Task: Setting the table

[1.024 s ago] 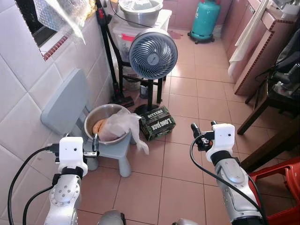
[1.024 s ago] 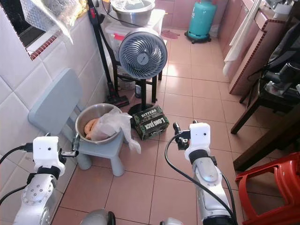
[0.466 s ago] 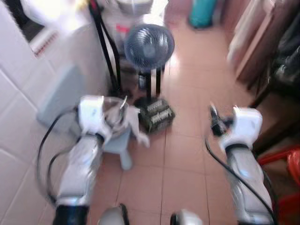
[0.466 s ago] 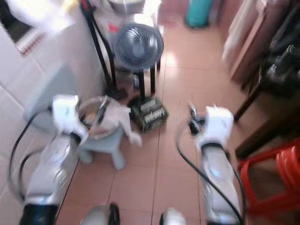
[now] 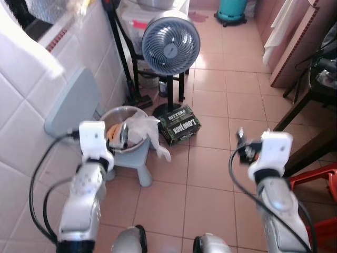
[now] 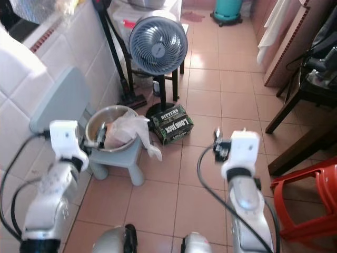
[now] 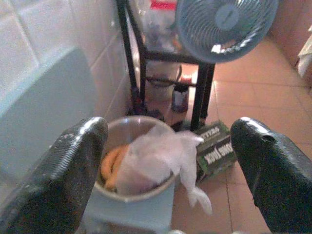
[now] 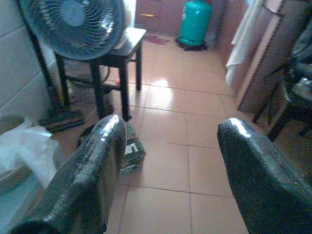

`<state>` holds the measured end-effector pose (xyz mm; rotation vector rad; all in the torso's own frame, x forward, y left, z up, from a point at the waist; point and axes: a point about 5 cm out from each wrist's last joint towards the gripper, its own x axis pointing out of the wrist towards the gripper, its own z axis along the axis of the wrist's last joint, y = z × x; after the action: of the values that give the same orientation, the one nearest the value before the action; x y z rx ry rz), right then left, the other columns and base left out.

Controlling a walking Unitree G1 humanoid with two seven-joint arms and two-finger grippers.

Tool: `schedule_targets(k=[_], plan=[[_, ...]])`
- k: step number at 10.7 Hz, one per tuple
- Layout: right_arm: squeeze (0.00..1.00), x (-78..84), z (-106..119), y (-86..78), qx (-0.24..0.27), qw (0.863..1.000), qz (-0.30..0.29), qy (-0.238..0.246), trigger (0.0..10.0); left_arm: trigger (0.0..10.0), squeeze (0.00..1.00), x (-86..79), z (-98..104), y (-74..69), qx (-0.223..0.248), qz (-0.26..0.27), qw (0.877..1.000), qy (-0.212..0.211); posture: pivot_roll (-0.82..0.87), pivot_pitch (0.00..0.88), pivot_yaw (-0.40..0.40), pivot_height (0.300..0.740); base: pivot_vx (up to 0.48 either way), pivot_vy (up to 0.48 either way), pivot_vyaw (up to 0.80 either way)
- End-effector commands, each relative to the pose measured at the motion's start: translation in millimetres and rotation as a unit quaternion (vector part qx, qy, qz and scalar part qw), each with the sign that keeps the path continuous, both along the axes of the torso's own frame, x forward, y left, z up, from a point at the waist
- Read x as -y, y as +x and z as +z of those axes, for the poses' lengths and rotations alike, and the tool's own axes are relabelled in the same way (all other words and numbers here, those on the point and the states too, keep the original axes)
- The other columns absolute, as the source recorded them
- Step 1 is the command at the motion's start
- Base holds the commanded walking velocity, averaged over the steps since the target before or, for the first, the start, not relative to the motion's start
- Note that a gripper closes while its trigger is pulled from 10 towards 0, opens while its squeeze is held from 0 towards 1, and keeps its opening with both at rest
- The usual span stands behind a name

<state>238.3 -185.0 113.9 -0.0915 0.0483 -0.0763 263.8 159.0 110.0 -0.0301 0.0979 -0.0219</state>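
I'm logging the scene, head cam looking down at a pink tiled floor [image 5: 210, 179]: item 1, left gripper [image 7: 170, 170] – I'm holding it up over a steel bowl [image 5: 113, 150], fingers [image 7: 63, 170] standing wide apart w/ nothing between them; item 2, right gripper [image 8: 170, 180] – I'm keeping it raised over bare floor, well apart from the bowl, fingers [image 8: 78, 175] also spread, holding nothing; item 3, the bowl – sitting on a small grey-blue plastic chair [image 5: 73, 105] against the white tiled wall [image 5: 21, 105], w/ something orange [image 7: 109, 165] lying inside & a crumpled clear plastic bag [image 5: 143, 129] draping over its rim toward the floor; item 4, dark green carton [image 5: 180, 124] printed w/ white lettering – lying on the floor just beside the chair; item 5, blue-grey fan [image 5: 170, 45] on a black stand – standing behind the carton; item 6, teal gas cylinder [image 5: 231, 9] – far end of the room; item 7, red plastic stool [image 5: 316, 190] – by my right arm, near a dark wooden table leg [image 5: 310, 150]; can't tell any tableware apart from the bowl
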Motion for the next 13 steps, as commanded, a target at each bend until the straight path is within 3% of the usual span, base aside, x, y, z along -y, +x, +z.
schedule_targets(k=[1, 4, 8, 13], plan=[[0.0, -3.1, 7.7, -1.2, 0.02, 1.0, 0.011, 0.0, 10.0, 10.0, 0.0, -0.8, 8.7, -1.8, 0.02, 0.006, 1.0, -0.009, -0.02, 0.171, 0.044, 0.74, 0.0, 0.0, 0.0], [0.0, -0.3, 11.8, 0.4, 0.031, 1.0, 0.002, 0.007, 10.0, 10.0, 0.0, -4.8, 11.6, 0.5, 0.022, 0.011, 1.0, -0.018, -0.02, 0.174, 0.053, 0.74, 0.0, 0.0, 0.0], [0.0, 1.1, 10.2, -0.9, 0.03, 1.0, 0.003, 0.003, 10.0, 10.0, 0.0, 1.9, 14.8, 4.5, 0.024, -0.008, 0.999, -0.024, -0.02, 0.173, 0.06, 0.74, 0.0, 0.333, -0.7], [0.0, -1.5, 9.7, 3.9, 0.03, 1.0, 0.007, 0.006, 10.0, 10.0, 0.0, 0.9, 18.1, 7.4, 0.035, -0.013, 0.999, -0.018, -0.01, 0.164, 0.06, 0.74, 0.0, 0.0, -0.8]])
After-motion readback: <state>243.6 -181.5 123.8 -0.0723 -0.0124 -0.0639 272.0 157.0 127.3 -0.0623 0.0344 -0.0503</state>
